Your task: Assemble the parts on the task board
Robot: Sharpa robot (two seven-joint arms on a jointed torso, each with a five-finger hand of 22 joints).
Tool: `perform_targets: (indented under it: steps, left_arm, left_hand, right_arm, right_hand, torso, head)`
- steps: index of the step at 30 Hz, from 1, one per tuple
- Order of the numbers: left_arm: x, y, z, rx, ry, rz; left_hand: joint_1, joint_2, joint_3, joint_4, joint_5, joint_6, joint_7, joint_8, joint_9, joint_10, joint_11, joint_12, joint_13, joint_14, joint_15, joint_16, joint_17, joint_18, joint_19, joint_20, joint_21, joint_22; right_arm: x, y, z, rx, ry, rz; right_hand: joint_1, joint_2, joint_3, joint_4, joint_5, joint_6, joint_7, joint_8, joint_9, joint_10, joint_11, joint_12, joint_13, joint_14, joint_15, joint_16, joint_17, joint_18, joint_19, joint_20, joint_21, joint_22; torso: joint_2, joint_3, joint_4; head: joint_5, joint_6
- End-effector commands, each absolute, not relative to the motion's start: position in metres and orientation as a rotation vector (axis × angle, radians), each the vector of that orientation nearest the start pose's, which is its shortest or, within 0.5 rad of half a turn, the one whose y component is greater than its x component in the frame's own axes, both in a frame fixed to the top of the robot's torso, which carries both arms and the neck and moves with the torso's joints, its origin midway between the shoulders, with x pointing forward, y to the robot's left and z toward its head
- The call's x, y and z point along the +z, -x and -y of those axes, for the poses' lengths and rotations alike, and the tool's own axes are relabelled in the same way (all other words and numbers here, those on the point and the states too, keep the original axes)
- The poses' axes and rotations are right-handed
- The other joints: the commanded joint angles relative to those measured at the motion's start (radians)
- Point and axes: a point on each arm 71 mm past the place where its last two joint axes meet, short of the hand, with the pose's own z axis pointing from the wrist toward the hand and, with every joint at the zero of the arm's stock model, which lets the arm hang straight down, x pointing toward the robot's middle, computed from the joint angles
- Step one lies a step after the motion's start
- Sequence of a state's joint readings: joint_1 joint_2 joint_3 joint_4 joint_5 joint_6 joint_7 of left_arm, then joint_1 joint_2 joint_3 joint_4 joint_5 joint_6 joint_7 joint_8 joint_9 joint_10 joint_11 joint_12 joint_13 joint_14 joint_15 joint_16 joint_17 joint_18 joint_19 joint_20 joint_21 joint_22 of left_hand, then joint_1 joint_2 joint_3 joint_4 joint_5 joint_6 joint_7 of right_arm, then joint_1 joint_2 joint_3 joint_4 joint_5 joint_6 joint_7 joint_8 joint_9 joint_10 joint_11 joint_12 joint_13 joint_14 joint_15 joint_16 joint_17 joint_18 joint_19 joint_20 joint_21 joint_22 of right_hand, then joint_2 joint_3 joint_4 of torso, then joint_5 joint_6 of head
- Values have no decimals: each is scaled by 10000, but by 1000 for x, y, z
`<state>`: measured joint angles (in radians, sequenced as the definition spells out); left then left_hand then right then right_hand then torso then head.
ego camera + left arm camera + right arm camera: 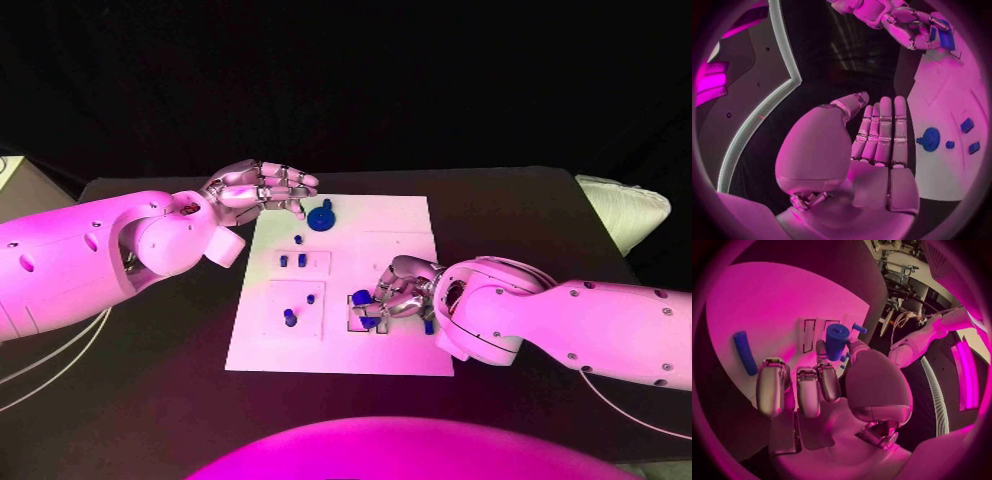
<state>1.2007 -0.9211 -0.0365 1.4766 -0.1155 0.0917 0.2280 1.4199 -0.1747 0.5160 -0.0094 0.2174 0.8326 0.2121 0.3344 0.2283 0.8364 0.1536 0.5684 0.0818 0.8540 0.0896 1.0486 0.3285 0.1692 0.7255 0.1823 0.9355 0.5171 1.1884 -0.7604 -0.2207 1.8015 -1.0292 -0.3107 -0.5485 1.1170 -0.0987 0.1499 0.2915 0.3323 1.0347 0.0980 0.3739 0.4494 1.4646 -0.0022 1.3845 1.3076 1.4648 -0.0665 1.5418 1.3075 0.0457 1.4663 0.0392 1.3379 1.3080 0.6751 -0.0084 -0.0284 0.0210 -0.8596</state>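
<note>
i see the task board [397,225] lying flat in the middle of the black table [534,215], a white plate with shallow rectangular recesses. no writing or label on it that i can read. a blue gear [320,216] sits near its far edge, on the side of my left arm, with a small blue peg [299,239] just beside it and two short blue pieces [293,261] in a recess a little nearer. another blue part [290,318] stands in the next recess toward me.

my right hand [400,297] is above the near right part of the board, fingers curled over a cluster of blue parts. in the right wrist view a blue cylinder [836,341] stands up between its thumb and fingertips, so i read it as pinched there. a long blue bar [744,352] lies flat on the board, apart from the fingers.

my left hand [264,189] hovers at the board's far left corner, just beside the gear. in the left wrist view its fingers [882,131] lie straight and close together, the palm bare, holding nothing.
</note>
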Motion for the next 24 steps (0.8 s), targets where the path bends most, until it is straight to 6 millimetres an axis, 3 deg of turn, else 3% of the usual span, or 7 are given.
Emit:
perform_targets:
  steps: [1,14,24]
  left_arm:
    - [-186,-483,-237,-16917,9812,-17643]
    - [-186,-483,-239,-16876,9836,-17643]
    - [-186,-483,-239,-16870,9842,-17673]
  left_hand:
    - [52,55,9,-14,57,-66,-28,22,-19,-40,2,61,-12,-69,-20,-58,-10,136,81,16,-54,-11]
    - [-14,66,-6,48,56,-69,-19,33,-25,-51,13,65,-19,-70,-4,-53,-10,128,81,26,-77,-23]
    - [-26,71,-7,61,57,-71,-18,35,-26,-54,14,66,-20,-70,-2,-52,-10,127,81,28,-83,-27]
  right_arm:
    - [-252,-388,114,6424,-1751,-22187]
    - [-254,-396,112,6084,-1431,-21939]
    - [-257,-395,110,6088,-1309,-22062]
  right_hand:
    - [-76,-1,-1,18,-58,338,-354,35,-7,103,-85,48,1218,952,-80,65,2168,-62,649,-63,41,2040]
    - [-335,-18,-53,22,-132,316,-364,100,17,116,-95,45,1236,953,-90,66,2172,-63,652,-78,42,2048]
    - [-659,-154,-213,13,-465,263,-370,211,62,110,-100,0,1239,948,-94,54,2153,-56,644,-85,-13,2047]
  torso:
    - [0,0,9]
    - [-2,-14,16]
    - [-1,-7,6]
  head:
    - [15,1]
    - [38,2]
    - [46,-25]
